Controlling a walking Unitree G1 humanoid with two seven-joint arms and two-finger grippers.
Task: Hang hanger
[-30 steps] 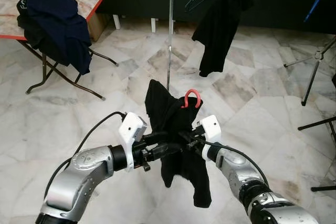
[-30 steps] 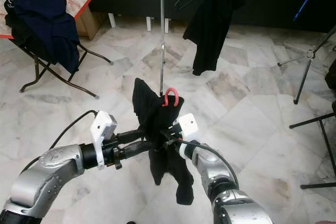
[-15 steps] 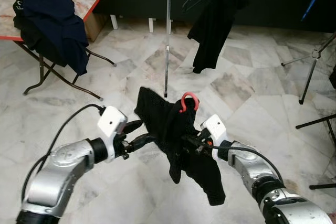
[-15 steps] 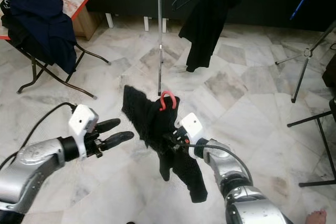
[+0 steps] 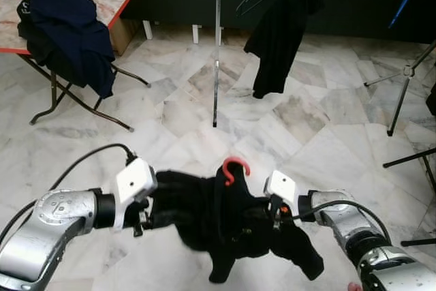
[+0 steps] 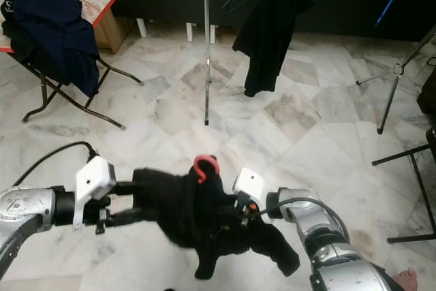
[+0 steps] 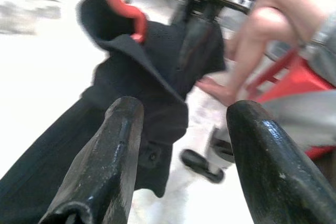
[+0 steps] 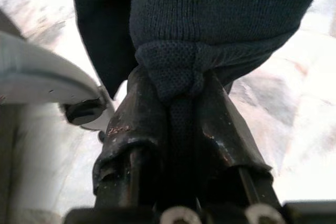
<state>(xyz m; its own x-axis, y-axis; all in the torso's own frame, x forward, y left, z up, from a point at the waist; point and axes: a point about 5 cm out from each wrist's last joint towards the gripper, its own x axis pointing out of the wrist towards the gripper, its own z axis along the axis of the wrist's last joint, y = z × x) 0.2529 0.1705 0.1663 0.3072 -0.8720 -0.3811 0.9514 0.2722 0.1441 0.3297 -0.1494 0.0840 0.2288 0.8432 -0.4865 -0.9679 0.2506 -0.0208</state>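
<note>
Left end effector (image 7: 181, 145): we saw its two black fingers spread apart, released, just beside the garment's left edge.
Garment: a black knitted garment (image 5: 218, 216) hung between our two arms above the marble floor (image 5: 170, 114), a red plastic hanger hook (image 5: 231, 168) poking from its top.
Right end effector (image 8: 176, 124): clenched on a fold of the garment.

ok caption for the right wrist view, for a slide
Right hand shut on a bunched fold of the dark knit garment above the marble floor.
</note>
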